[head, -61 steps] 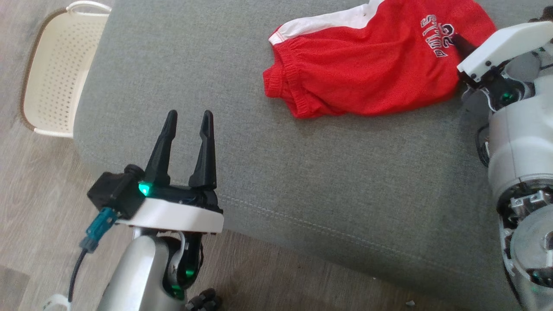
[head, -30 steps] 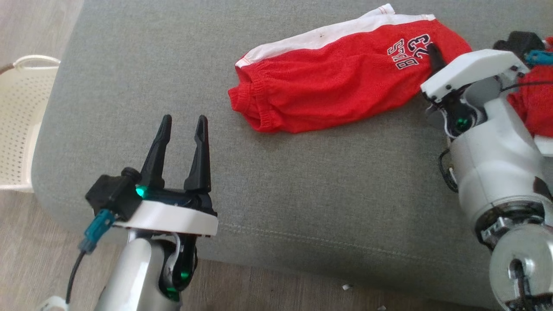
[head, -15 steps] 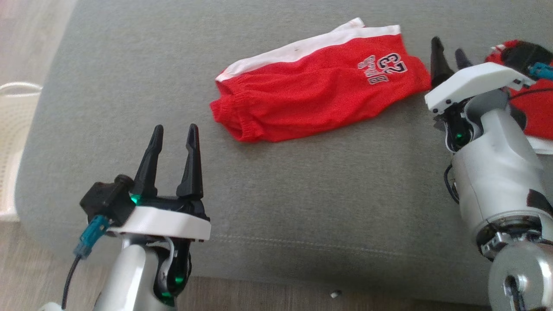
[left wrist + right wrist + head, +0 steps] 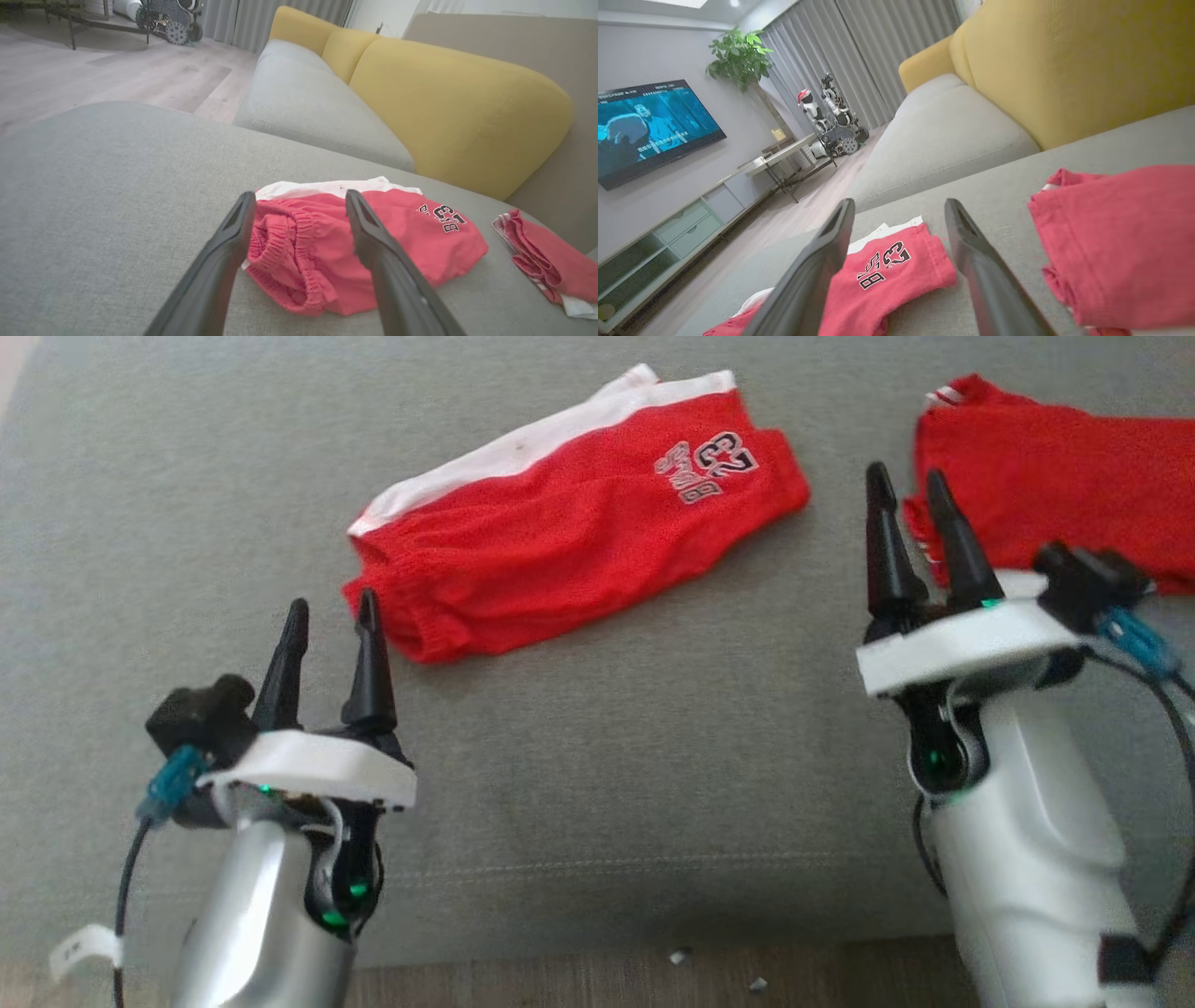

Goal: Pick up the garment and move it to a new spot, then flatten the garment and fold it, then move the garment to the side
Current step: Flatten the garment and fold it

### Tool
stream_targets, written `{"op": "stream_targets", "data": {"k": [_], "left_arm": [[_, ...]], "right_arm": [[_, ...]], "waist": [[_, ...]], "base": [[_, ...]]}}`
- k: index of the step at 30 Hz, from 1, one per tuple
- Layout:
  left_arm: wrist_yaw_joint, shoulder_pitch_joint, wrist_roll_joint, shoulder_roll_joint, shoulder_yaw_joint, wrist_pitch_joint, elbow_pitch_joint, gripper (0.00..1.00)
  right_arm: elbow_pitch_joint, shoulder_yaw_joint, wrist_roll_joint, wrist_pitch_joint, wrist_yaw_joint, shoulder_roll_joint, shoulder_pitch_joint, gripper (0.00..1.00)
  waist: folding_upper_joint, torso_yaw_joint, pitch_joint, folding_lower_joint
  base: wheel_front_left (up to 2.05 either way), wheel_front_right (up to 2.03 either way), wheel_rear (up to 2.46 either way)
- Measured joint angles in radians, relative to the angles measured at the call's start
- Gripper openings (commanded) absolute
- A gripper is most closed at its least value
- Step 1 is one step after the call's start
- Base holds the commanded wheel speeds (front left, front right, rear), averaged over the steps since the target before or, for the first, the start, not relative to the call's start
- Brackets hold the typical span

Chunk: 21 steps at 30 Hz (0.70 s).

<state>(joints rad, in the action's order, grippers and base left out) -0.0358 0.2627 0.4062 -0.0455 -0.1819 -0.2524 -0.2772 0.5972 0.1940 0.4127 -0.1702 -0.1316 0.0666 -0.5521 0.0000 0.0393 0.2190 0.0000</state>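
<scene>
Left claw (image 4: 331,602) and right claw (image 4: 904,474) spread, empty. Shorts (image 4: 579,513) on cushion (image 4: 607,756): waistband just ahead of left claw, hem left of right claw. Risk: second red cloth (image 4: 1055,504) just beyond right claw, wrong grab possible.

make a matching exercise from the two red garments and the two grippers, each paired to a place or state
Things:
1. shorts
2. second red garment
3. left gripper
4. right gripper

Place or state:
a. open, near the numbered end of the shorts
b. has the number 23 printed on it
c. open, near the elastic waistband end
d. lies farthest to the robot's right

Pairs: 1-b, 2-d, 3-c, 4-a
</scene>
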Motion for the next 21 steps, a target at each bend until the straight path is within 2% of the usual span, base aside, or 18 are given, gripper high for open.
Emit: {"op": "stream_targets", "data": {"k": [6, 12, 21], "left_arm": [[-0.009, 0.075, 0.028, -0.02, 0.018, 0.096, -0.101, 1.0], [-0.013, 0.158, 0.056, -0.036, 0.038, 0.165, -0.165, 1.0], [-0.1, 0.268, 0.063, -0.06, 0.055, 0.296, -0.32, 1.0]], "right_arm": [[-0.212, -0.007, -0.018, 0.052, 0.0, 0.0, 0.108, 1.0], [-0.318, -0.01, -0.024, 0.091, 0.0, -0.001, 0.14, 1.0], [-0.375, 0.001, -0.021, 0.099, 0.0, -0.002, 0.171, 1.0]], "waist": [[0.0, -0.053, 0.016, 0.0], [0.0, -0.081, 0.04, 0.0], [0.0, -0.108, 0.071, 0.0]], "base": [[0.0, 0.0, 0.0], [0.0, 0.0, 0.0], [0.0, 0.0, 0.0]]}}
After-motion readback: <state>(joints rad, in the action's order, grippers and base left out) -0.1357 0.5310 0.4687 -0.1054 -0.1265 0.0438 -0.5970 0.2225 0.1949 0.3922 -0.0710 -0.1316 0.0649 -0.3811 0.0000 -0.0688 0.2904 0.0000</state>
